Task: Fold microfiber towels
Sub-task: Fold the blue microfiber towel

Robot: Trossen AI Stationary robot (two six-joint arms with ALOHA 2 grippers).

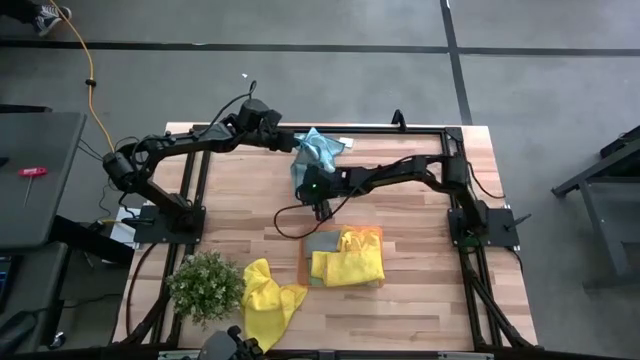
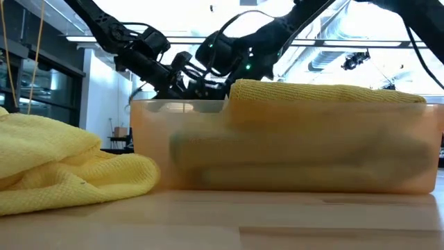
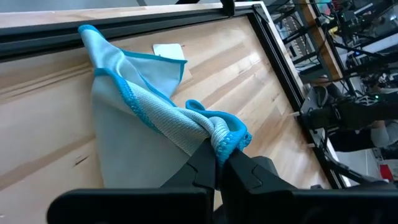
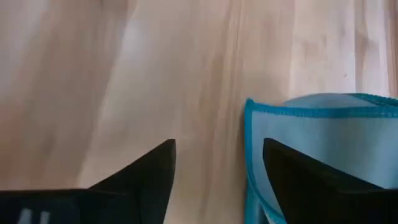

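**Light blue towel pinched by my left claw, right claw spread beside it**

My left gripper is pinched tight on a bunched corner of the light blue fuzzy microfiber towel with the teal stitched edge. The cloth hangs from that pinch and drapes toward the pale wooden tabletop, near the table's far edge in the high view.

My right gripper has its two dark fingers spread wide with nothing between them. One finger sits over a teal-hemmed edge of the same towel; whether it touches the cloth I cannot tell.

Nearer the front, a translucent orange plastic tray holds a folded bright yellow microfiber towel beside a grey folded cloth. A loose crumpled yellow towel lies on the table between the tray and a small green leafy potted plant, just beside the plant.
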